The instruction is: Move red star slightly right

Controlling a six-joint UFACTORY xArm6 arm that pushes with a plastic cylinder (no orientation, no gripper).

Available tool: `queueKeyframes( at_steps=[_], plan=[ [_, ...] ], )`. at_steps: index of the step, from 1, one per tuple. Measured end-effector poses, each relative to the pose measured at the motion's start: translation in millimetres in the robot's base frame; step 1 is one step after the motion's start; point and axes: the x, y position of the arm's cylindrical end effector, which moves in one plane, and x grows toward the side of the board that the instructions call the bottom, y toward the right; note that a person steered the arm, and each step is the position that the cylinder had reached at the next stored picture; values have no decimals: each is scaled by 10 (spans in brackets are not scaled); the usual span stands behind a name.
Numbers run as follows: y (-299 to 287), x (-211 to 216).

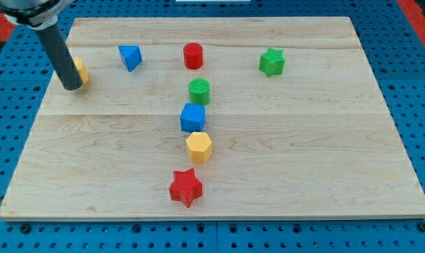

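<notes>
The red star [185,187] lies near the view's bottom, at the board's middle. My tip [72,86] is far from it, at the view's upper left, touching or just in front of a yellow block [81,71] that the rod partly hides. A yellow hexagon [199,147] lies just above the star, a little to its right.
Above the hexagon stand a blue cube [192,117], a green cylinder [199,91] and a red cylinder [192,55] in a rough column. A blue triangle [130,57] is at the upper left, a green star [272,62] at the upper right. The wooden board [324,154] rests on a blue pegboard.
</notes>
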Motion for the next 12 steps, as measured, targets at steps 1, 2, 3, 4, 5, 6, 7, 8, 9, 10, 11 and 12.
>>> queueKeyframes(
  at_steps=[1,2,3,4,5,6,7,8,9,10,11,12],
  plan=[
    [0,-194],
    [0,-262],
    [0,-258],
    [157,273],
    [177,454],
    [177,454],
    [94,584],
    [-20,703],
    [-99,826],
    [-124,848],
    [-125,850],
    [-125,886]
  ],
)
